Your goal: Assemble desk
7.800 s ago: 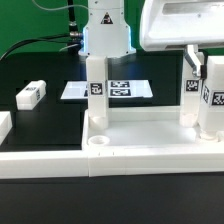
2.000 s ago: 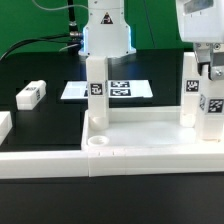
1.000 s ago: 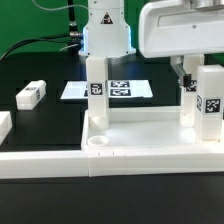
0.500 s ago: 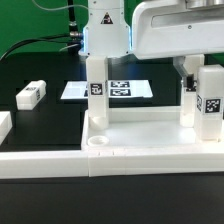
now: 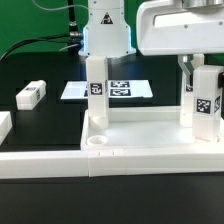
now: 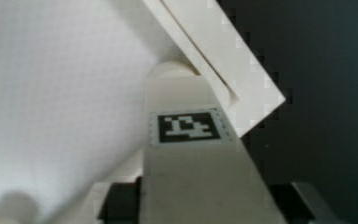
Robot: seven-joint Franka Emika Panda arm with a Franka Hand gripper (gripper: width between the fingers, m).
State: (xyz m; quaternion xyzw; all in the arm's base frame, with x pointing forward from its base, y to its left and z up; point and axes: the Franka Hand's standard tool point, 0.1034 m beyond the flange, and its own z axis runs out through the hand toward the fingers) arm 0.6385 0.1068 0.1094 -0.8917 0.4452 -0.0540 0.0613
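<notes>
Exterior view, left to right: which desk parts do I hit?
Order: white part cut off by the edge → leg lying flat → upright leg → far right-side leg → near right-side leg. Skipped the desk top and marker board, since both span several.

A glossy white rounded robot base column [image 5: 107, 35] shows a pale blue tint along its sides; thin black cables [image 5: 45, 42] curve away beside it; the white plastic gripper [image 5: 203, 66] has a broad, smooth-cornered housing; its dark grey fingers [image 6: 121, 198] look blocky and matte in the wrist view.
</notes>
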